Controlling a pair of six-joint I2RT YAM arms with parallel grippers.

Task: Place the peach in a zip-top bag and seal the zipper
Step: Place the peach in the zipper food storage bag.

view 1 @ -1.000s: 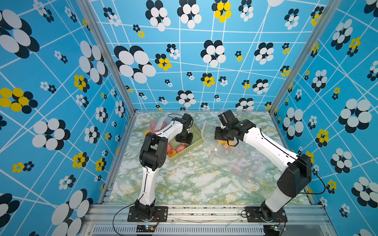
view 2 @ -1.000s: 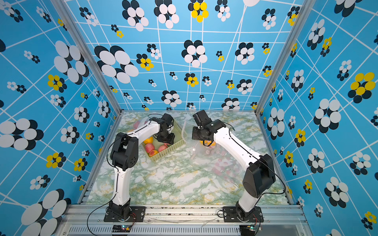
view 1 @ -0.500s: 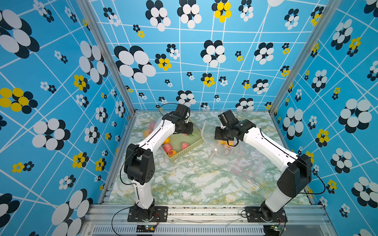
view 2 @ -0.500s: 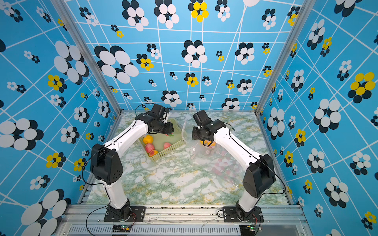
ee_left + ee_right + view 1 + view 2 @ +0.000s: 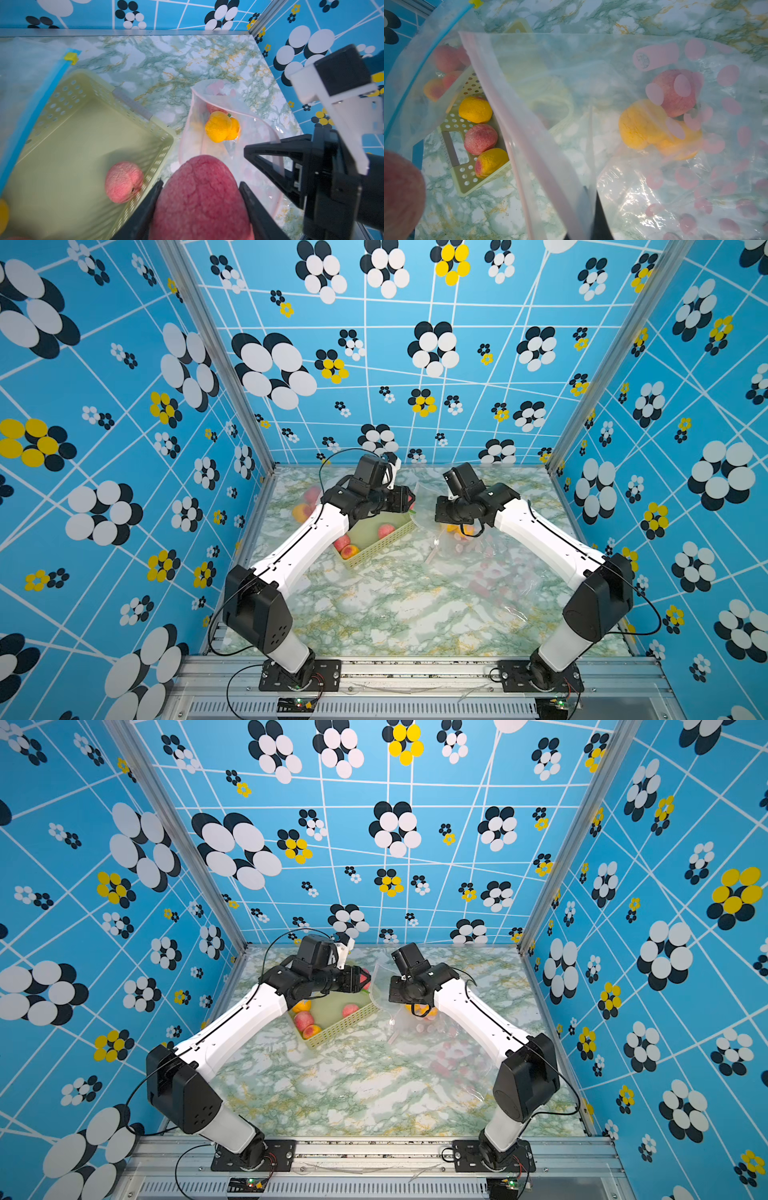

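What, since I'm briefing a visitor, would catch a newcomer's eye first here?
A red peach clamped in the left tool, poised at the mouth of a clear bag that the right tool pinches open. Beside it sits a pale green basket of more peaches, all framed by blue flowered walls.

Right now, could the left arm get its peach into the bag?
Probably yes. The right gripper pinches the bag by its rim, holding the mouth open toward the left gripper, whose peach hangs just short of it. Nothing sits between them; the basket lies lower, beside the bag.
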